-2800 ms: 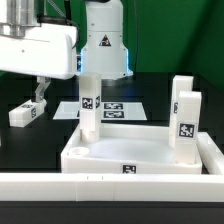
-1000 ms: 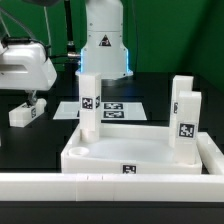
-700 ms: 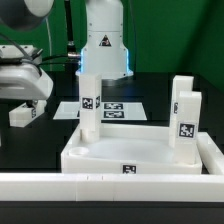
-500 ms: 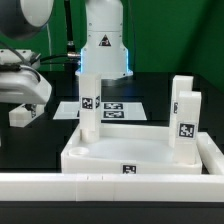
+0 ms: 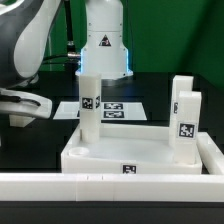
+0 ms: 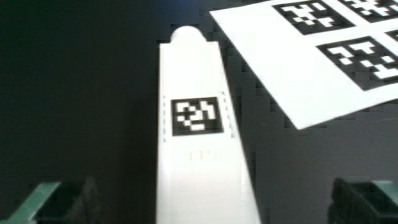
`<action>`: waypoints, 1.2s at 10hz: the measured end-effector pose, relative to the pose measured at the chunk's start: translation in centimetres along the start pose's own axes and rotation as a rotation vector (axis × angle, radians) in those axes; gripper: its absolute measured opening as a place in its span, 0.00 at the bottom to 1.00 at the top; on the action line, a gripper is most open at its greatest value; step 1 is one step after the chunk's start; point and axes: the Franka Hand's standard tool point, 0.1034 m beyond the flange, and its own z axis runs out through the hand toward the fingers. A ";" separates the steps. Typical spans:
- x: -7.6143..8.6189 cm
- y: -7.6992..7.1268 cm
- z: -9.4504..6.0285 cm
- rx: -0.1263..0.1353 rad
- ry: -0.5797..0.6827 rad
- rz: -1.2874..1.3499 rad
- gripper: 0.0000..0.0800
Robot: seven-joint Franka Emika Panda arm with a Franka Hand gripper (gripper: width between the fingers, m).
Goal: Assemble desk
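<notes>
Claw [image 6: 205, 190] spread wide, gripping nothing; both fingers [image 6: 54, 180] stand either side of a loose leg [image 6: 199, 130], not touching it. Leg lies flat on the black worktop [image 6: 71, 80], tag facing up, tapered end just beside the marker board [image 6: 329, 50]. In ext. view the arm [image 5: 25, 60] sits low at that view's left, hiding most of this leg. Panel [image 5: 130, 155] lies flat, nearer the camera than the marker board. 3 legs upright in it: one [image 5: 89, 105] at far corner twd ext. view's left, two [image 5: 185, 120] at its right side. White rail [image 5: 100, 185] in front of panel.
</notes>
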 end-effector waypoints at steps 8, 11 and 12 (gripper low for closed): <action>0.8 0.5 0.8 -0.004 0.008 0.010 0.54; 0.8 0.6 0.9 -0.004 0.008 0.010 0.36; 0.8 0.5 0.8 -0.004 0.008 0.009 0.36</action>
